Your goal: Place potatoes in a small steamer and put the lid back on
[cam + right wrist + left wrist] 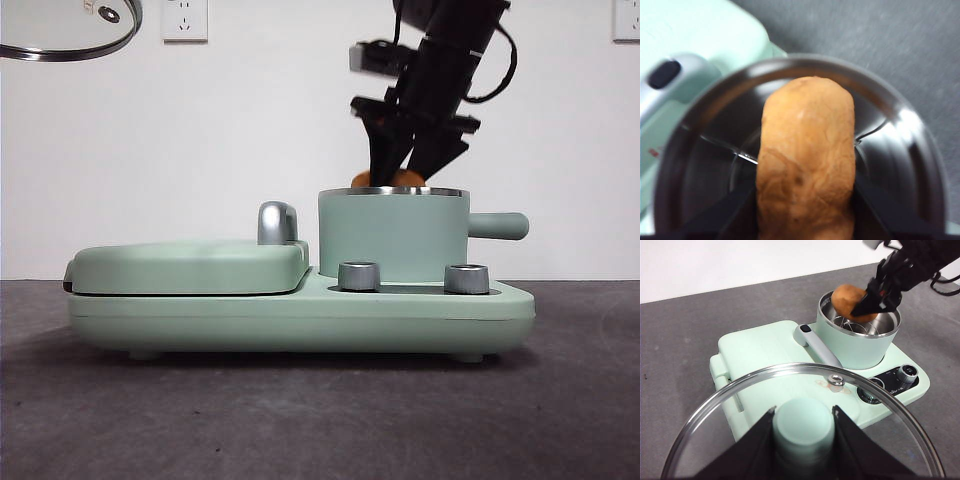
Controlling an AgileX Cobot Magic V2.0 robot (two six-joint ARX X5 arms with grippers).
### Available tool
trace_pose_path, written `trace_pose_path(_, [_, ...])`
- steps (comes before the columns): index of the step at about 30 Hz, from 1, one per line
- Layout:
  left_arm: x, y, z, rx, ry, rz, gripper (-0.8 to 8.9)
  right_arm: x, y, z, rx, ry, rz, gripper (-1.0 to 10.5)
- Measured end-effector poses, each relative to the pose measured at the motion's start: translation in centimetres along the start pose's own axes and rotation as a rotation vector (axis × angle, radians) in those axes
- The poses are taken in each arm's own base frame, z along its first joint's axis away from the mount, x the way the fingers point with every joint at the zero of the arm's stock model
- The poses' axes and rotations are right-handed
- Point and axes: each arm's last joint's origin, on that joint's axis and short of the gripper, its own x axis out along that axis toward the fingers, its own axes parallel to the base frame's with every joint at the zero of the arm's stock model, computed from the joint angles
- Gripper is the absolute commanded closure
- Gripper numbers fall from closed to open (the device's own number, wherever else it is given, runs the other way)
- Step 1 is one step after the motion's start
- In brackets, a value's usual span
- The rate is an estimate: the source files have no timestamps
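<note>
Holding the potato (807, 160) between its two black jaws, the right gripper (395, 165) hangs directly over the open mouth of the small steamer (392, 235). In the front view only the top of the orange-brown lump shows above the steel rim, so it is already partly inside the pot, and the right wrist view shows it centred over the steel interior. Its long axis seems to lie about level, across the mouth, with the jaws pressing its two long sides. Though the potato is only about half as wide as the pot, I judge that the coming move depends on this: the lump must go straight down, and its ends must not catch the rim.

The left gripper (804, 440) waits high and well apart to the side, jaws closed on the mint-green knob of the glass lid (730, 415). The steamer stands on the green cooker base (300, 315), beside the flat griddle cover (190, 265).
</note>
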Motion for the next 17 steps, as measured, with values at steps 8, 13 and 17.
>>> trace_pose_path(8, [0.0, 0.0, 0.0, 0.0, -0.001, 0.0, 7.99, 2.2, -0.2, -0.6, -0.001, 0.057, 0.008, 8.1])
trace_pose_path(13, [0.0, 0.0, 0.0, 0.0, -0.001, 0.0, 7.99, 2.2, -0.1, -0.3, -0.005, 0.019, 0.027, 6.5])
trace_pose_path(17, [0.0, 0.0, 0.0, 0.0, -0.001, 0.0, 7.99, -1.5, 0.1, 1.1, -0.022, -0.115, 0.0, 6.5])
